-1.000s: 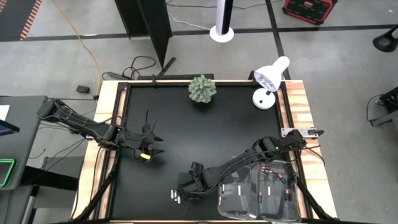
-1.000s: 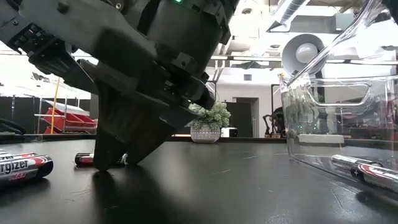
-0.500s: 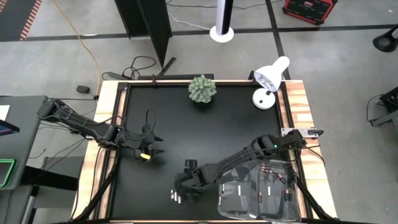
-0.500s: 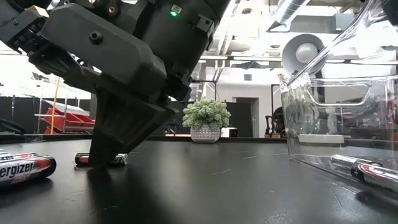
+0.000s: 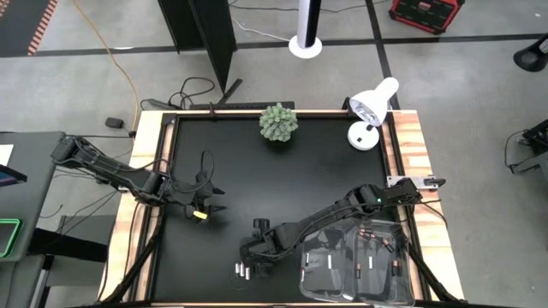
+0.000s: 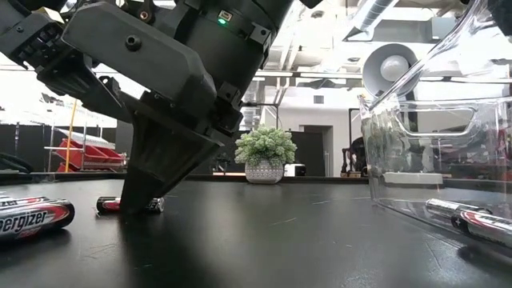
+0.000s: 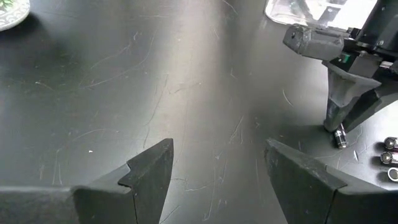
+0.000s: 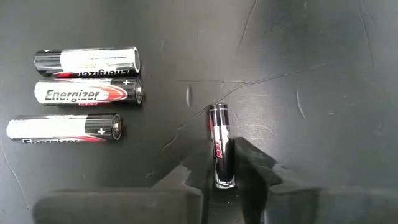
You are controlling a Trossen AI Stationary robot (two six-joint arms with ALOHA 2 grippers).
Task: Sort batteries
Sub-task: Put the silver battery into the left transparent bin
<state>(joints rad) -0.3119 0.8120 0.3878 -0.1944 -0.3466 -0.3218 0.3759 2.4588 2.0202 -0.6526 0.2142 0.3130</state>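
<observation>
We see a single battery (image 8: 221, 152) lying on the black table (image 5: 282, 180), near its front edge and left of the clear bins (image 5: 360, 269). The right gripper (image 8: 222, 177) stands over it with its tips down on the table, and its two fingers (image 8: 252, 165) are drawn in tight against the battery's sides, gripping it between them. In the low view this battery (image 6: 120, 205) still rests on the tabletop under the gripper.

Just to the left lie three more batteries (image 8: 84, 93), side by side in a short row, close to the gripped one but not touching it; in the high view they show as small pale marks (image 5: 242, 271) near the front edge. Further batteries (image 5: 370, 250) lie inside the clear bins at the front right corner.

The left gripper (image 5: 208, 203) waits over the left side of the table, well apart from all of this, its fingers (image 7: 146, 177) spread wide and holding nothing.

At the far edge stand a small potted plant (image 5: 279, 122) and a white lamp (image 5: 372, 111).
</observation>
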